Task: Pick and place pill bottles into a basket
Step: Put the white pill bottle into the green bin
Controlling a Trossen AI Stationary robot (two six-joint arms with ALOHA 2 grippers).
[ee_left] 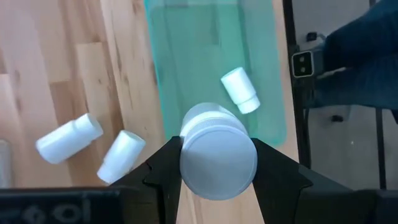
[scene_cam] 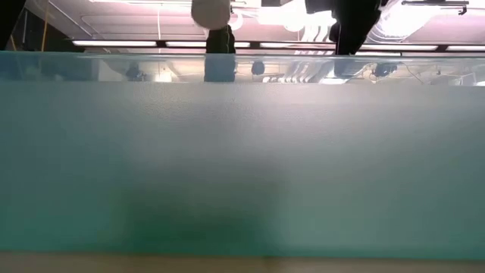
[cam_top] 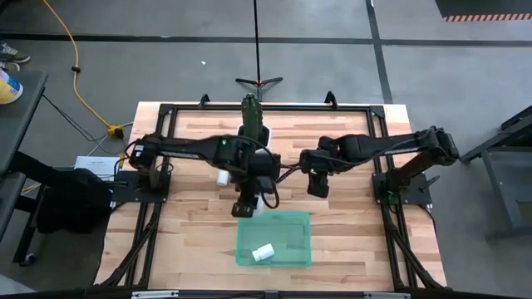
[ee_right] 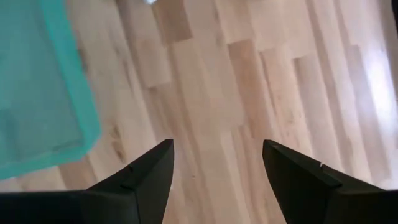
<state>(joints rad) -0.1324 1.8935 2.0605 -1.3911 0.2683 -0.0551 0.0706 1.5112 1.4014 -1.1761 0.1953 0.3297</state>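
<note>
Left gripper (ee_left: 217, 163) clamps pill bottle (ee_left: 217, 149) cap-end toward camera, poised at far edge of green basket (ee_left: 186, 56), apparently for drop inside. One bottle (ee_left: 240, 89) already lies in basket; three more (ee_left: 68, 138) wait on table (ee_left: 50, 62) beside it. Right gripper (ee_right: 216, 163) hangs with fingers spread, empty, over bare wood near basket corner.

I see one white pill bottle (ee_left: 240, 90) lying in the green basket (ee_left: 186, 37), one clamped (ee_left: 217, 152), three (ee_left: 68, 138) lying on the surface (ee_left: 93, 62).
</note>
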